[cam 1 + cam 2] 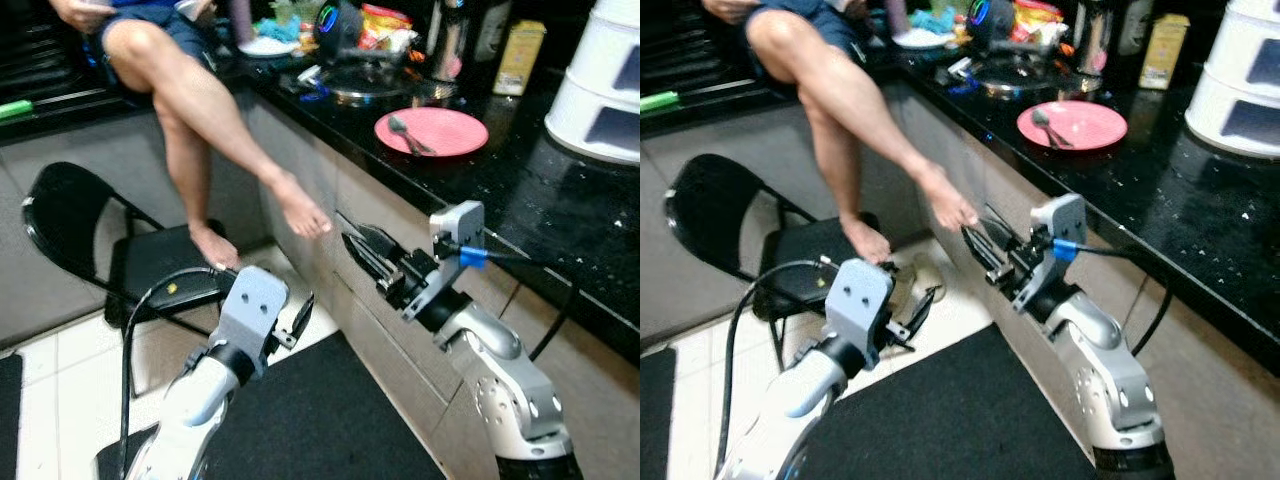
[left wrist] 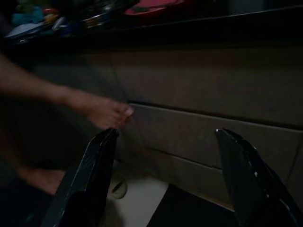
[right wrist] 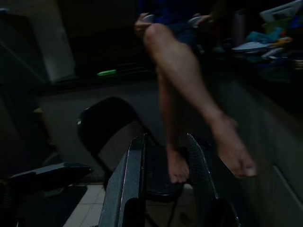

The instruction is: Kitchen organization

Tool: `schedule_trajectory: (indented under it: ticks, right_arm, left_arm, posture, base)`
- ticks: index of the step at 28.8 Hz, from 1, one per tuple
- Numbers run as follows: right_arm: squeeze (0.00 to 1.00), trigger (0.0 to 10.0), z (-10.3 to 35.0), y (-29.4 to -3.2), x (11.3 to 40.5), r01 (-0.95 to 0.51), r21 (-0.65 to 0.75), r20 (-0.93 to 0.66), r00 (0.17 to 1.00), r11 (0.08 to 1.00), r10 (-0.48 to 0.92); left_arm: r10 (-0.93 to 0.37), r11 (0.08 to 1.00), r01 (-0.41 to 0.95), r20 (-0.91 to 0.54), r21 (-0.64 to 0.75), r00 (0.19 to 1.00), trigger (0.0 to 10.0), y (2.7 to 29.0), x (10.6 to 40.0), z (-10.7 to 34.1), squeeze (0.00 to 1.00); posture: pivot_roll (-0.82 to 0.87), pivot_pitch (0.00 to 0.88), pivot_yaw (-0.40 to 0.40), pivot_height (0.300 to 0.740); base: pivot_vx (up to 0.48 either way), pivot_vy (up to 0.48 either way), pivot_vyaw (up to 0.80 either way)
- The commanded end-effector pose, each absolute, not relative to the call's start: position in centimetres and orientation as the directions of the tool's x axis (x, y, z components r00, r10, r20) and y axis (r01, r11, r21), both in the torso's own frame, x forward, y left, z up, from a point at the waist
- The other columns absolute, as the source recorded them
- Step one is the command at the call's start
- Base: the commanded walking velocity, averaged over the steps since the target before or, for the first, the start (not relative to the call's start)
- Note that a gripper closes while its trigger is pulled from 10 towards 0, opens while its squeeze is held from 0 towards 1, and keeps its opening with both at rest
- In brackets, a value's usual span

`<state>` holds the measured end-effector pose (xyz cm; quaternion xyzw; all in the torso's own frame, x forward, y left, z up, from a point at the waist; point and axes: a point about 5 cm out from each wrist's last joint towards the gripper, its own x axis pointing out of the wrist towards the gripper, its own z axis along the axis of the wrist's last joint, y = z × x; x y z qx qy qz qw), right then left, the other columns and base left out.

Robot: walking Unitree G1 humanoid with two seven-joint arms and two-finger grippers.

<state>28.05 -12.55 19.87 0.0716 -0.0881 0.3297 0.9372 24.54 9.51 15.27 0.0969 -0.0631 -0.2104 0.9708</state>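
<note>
Silver right gripper (image 1: 362, 246) raised beside cabinet drawers (image 1: 400, 340), fingers slightly apart, left gripper (image 1: 296, 322) low, fingers spread.

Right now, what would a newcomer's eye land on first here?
A person sits up on the black counter, one bare foot on a black folding chair, the other hanging by the drawers. The right gripper points along those drawer fronts. Farther along the counter lies a pink plate with a spoon.
</note>
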Motion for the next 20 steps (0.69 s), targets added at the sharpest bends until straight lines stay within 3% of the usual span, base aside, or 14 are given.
schedule_trajectory:
  ticks: [1,20]
  right_arm:
    - [0.0,10.0,20.07,-12.13,28.07,-0.641,0.072,0.219,0.758,0.764,0.615]
    - [0.0,10.0,20.51,-11.55,28.15,-0.66,0.08,0.24,0.74,0.747,0.629]
  left_arm:
    - [-0.417,0.891,0.392,0.073,0.23,0.906,10.0,9.86,24.56,15.1,0.0]
    - [-0.431,0.885,0.404,0.075,0.232,0.899,10.0,9.76,24.54,15.1,0.0]
  posture:
    - [-0.04,0.0,0.023,0.74]
    - [-0.04,0.0,0.027,0.74]
  base:
    - [0.274,0.0,0.0]
    - [0.294,0.0,0.0]
